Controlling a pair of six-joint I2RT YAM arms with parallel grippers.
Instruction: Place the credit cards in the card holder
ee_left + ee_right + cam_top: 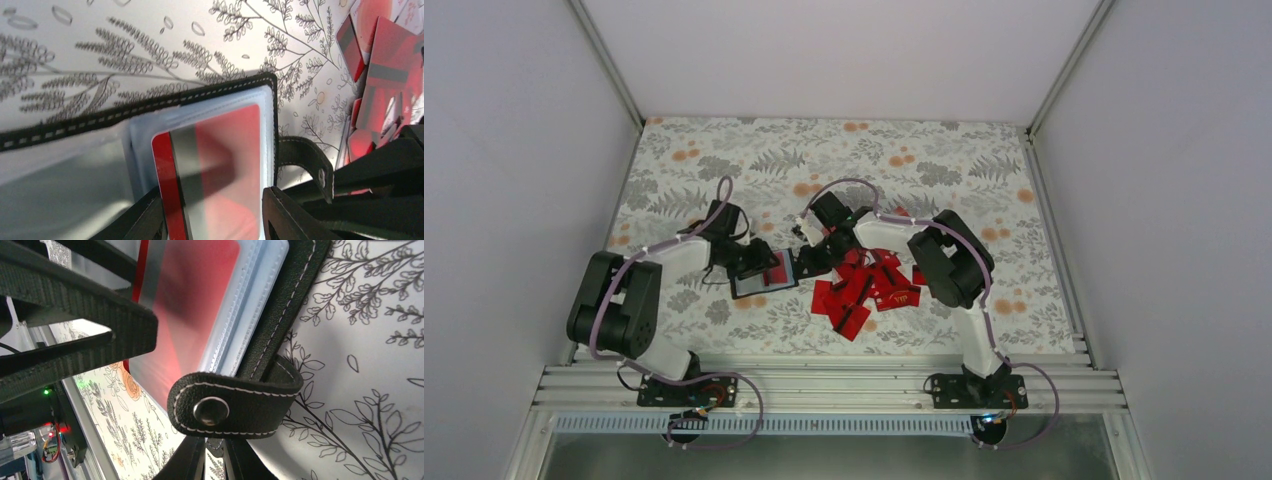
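Red plastic is seen through a clear pocket: one credit card, black stripe down its left side, is lodged in the card holder, which lies spread open on the floral counter. In the overhead view the card holder is found just left of centre. The loose credit cards are heaped just to its right, near the middle of the frame, several overlapping.

And now the claws. The left claw is held spread, its two dark fingers standing at the bottom of the left wrist frame on either side of the pocketed card. Whether either finger touches the card cannot be told. From above, the left claw is placed over the holder's upper edge, and the right claw is angled in from the upper right to meet the holder's right side.

In the right wrist view the right claw is shown pressed together at bottom centre, pinching the card holder by its snap tab. The tab is curled over, its metal stud facing the camera, with white stitching round its rim. The same snap tab is picked out at the right of the left wrist frame, beside the holder's stitched black edge. More credit cards are glimpsed in the upper right corner there, lying apart from the holder.
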